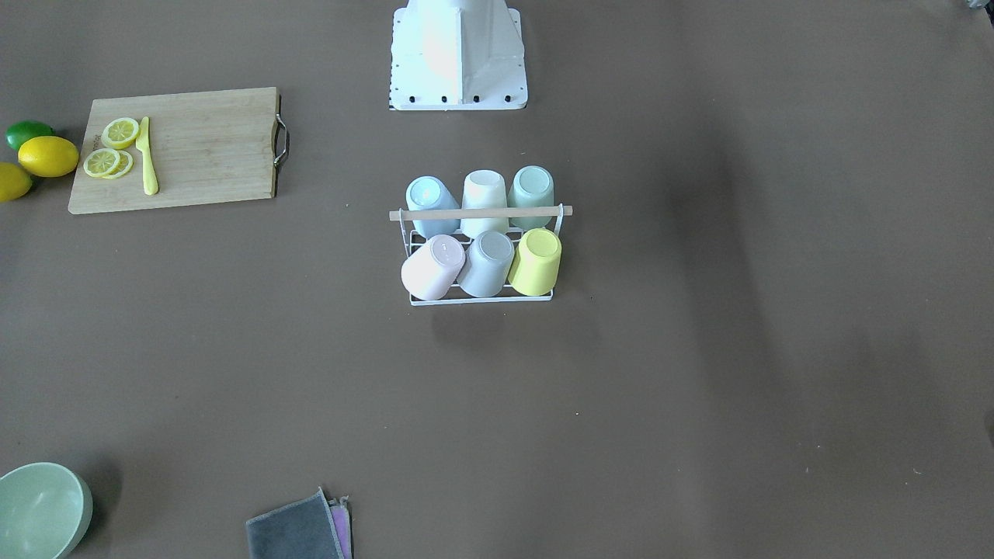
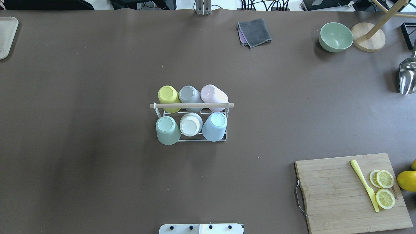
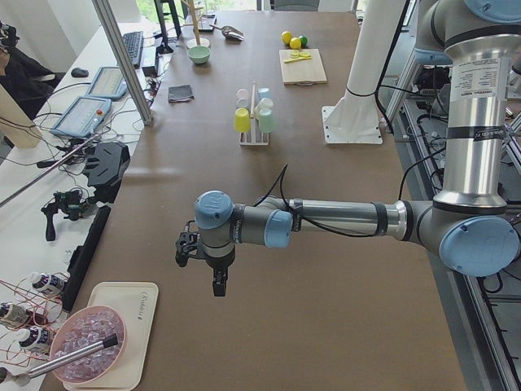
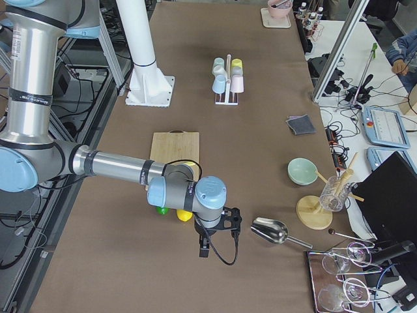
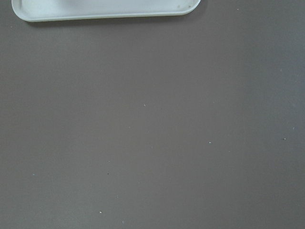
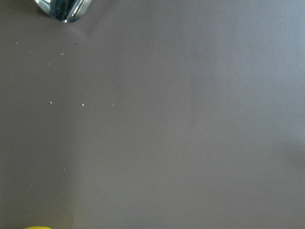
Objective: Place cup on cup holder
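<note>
At the tabletop's (image 2: 81, 146) left end, seen only from the side camera, the left gripper (image 3: 217, 285) hangs above bare brown surface just beside a pale tray (image 2: 6, 35) that sits against the left edge; whether its jaws are wide or narrow I cannot tell. From the tray a broad, unbroken stretch of tabletop runs to the middle, where the cup holder (image 2: 191, 105) stands well apart from every edge, its wooden rod running left to right. Six upturned cups sit on its prongs: in the far row a yellow cup (image 2: 168, 95), a grey cup (image 2: 189, 94) and a pink cup (image 2: 213, 94) tilted rightward; in the near row a green cup (image 2: 166, 129), a cream cup (image 2: 190, 124) and a blue cup (image 2: 215, 125). Open surface surrounds the holder on all sides. Farther right, along the far edge, lie a folded grey cloth (image 2: 255, 31), a green bowl (image 2: 335, 36) and a round wooden stand base (image 2: 368, 41) just beside it. A metal scoop (image 2: 407, 76) rests at the right edge. Near the front right corner a wooden cutting board (image 2: 334, 191) carries a yellow knife (image 2: 364, 185) and lemon slices (image 2: 385, 188), with a whole lemon (image 2: 407, 180) just off its right side. The right gripper (image 4: 204, 250) hangs near the scoop and the lemon; the state of its jaws cannot be told.
</note>
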Robot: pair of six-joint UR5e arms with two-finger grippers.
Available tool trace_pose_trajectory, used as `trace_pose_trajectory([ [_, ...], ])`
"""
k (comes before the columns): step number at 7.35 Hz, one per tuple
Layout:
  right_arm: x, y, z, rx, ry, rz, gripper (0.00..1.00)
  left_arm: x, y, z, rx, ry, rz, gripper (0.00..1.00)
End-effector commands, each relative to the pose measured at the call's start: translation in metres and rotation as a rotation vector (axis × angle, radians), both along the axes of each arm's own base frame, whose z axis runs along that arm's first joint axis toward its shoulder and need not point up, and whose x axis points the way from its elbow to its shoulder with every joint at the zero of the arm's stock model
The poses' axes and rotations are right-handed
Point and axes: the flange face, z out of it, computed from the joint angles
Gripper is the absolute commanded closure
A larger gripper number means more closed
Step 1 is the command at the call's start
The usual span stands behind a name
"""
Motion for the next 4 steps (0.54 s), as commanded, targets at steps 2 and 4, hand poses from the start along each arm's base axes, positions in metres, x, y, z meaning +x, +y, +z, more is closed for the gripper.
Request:
trace_pose_trajectory([
  [2, 0.0015, -0.0023, 0.0014, 0.0, 0.004, 0.0, 0.0, 0.0002, -0.0016, -0.0029, 0.007, 0.002, 0.001, 0.02],
  [4, 0.0011, 0.0033, 0.0109, -0.021, 0.001, 0.0, 0.0, 0.0002, -0.0016, -0.0029, 0.006, 0.002, 0.0, 0.02],
])
